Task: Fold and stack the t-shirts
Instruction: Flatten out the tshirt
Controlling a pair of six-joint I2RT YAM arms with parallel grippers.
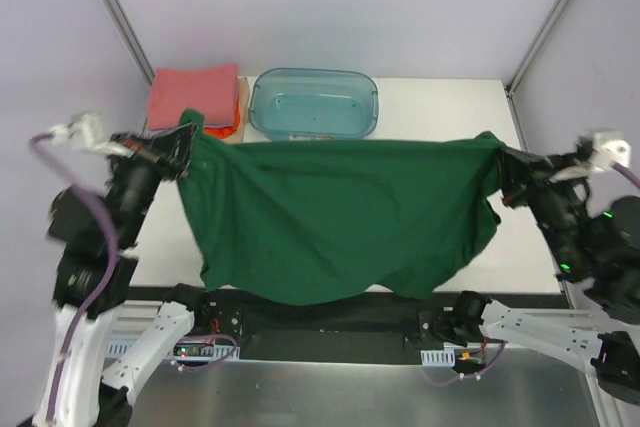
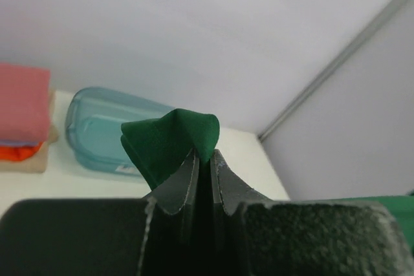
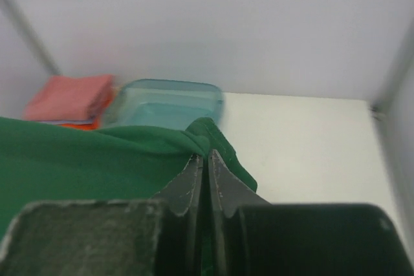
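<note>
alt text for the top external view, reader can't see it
A dark green t-shirt is stretched over a white table, with the left gripper and right gripper each shut on one end. Behind it sit a teal bin and a stack of folded shirts.

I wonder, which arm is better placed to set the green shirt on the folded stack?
Probably the left: the left hand, shut on the green shirt, hangs right beside the folded stack, while the right hand grips the opposite end, far across the table.
</note>
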